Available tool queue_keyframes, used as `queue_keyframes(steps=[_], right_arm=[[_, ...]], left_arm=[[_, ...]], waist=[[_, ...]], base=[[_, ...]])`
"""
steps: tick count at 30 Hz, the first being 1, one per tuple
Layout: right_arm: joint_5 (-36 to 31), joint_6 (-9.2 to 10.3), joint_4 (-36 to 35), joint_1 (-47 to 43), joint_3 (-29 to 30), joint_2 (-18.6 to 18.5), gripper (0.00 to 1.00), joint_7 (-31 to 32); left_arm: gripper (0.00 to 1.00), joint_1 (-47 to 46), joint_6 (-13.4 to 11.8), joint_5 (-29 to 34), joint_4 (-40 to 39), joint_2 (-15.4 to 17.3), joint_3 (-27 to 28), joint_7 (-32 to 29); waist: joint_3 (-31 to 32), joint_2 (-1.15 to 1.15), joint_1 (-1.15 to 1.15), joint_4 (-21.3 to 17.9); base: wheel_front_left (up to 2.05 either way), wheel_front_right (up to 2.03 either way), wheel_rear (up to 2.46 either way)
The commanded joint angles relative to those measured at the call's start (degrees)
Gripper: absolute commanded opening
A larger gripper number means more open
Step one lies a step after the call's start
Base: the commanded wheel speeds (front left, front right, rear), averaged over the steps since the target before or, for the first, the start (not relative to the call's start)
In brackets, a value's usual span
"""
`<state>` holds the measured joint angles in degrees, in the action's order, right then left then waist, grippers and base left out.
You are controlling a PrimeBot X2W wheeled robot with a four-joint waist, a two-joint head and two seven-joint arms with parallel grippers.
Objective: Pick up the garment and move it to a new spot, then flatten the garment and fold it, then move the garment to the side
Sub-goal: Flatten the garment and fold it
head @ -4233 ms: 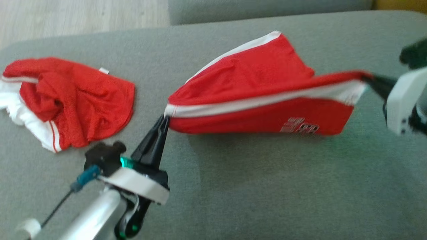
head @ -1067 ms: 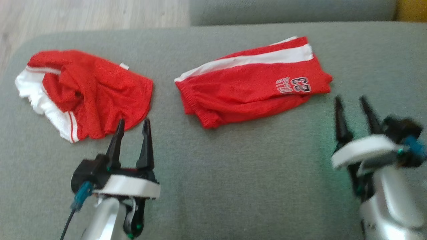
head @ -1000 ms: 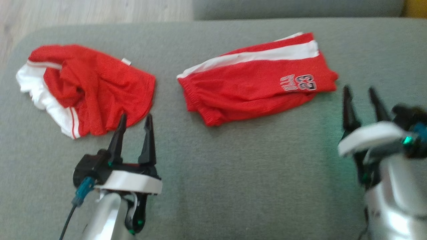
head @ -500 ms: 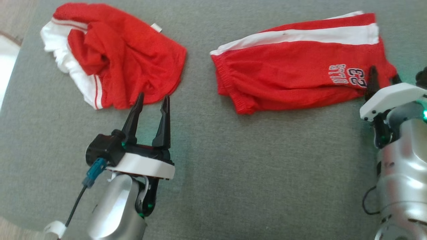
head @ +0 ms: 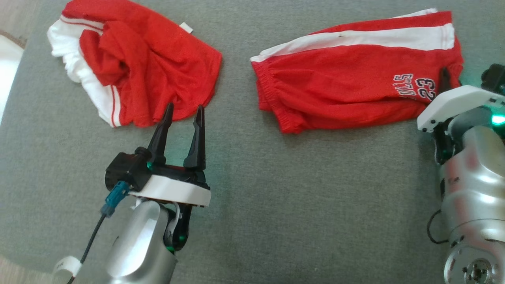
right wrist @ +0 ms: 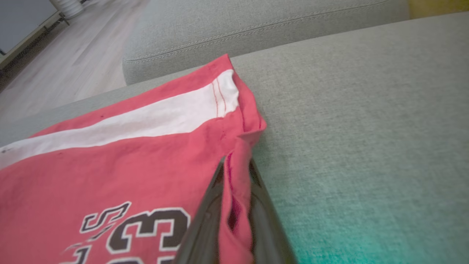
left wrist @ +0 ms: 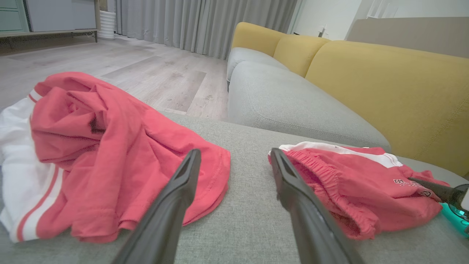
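The garment, red shorts (head: 347, 86) with a white side stripe and the number 23, lies flat on the grey cushion at the upper right. My right gripper (head: 446, 77) is shut on a fold of the shorts' right hem, next to the number. In the right wrist view the fingers (right wrist: 209, 216) pinch the red hem (right wrist: 238, 172) of the shorts (right wrist: 128, 146). My left gripper (head: 184, 108) stands open and holds nothing, left of the shorts' waistband. In the left wrist view the left gripper (left wrist: 234, 154) points between the two red cloths, with the shorts (left wrist: 351, 183) on the right.
A crumpled red and white jersey (head: 150, 67) lies on the cushion (head: 296, 197) at the upper left, just beyond my left fingertips. The left wrist view shows that jersey (left wrist: 110, 146), a second grey seat cushion (left wrist: 293, 106), a yellow backrest (left wrist: 384, 91) and wooden floor (left wrist: 146, 73).
The head camera has tilted down and closer. My right gripper moved forward onto the shorts' right hem and shut on it. The left gripper stays open in place.
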<state>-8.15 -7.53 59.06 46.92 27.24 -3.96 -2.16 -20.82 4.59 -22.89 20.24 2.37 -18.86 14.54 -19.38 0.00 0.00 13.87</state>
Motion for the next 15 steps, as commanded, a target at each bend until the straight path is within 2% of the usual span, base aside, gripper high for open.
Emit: queue_keyframes(steps=[1,7,15], right_arm=[[-0.1,0.04,-0.3,1.1,-1.8,1.1,0.00,-1.3],[2.7,0.04,-1.5,0.2,-2.2,0.8,0.00,-4.1],[8.4,0.04,-5.2,-4.5,-4.0,-1.6,0.00,-3.3]], left_arm=[[1.00,-1.3,-0.1,0.0,-1.8,0.5,1.6,0.5],[1.00,-1.1,0.1,0.5,-2.2,0.5,2.0,0.5],[1.00,-0.2,0.2,0.8,-2.8,0.5,2.0,0.5]], waist=[[0.4,0.00,0.00,-0.8],[2.1,0.00,0.00,-3.4],[5.0,0.00,0.00,-6.3]], base=[[0.00,0.00,0.00],[0.00,0.00,0.00],[0.00,0.00,0.00]])
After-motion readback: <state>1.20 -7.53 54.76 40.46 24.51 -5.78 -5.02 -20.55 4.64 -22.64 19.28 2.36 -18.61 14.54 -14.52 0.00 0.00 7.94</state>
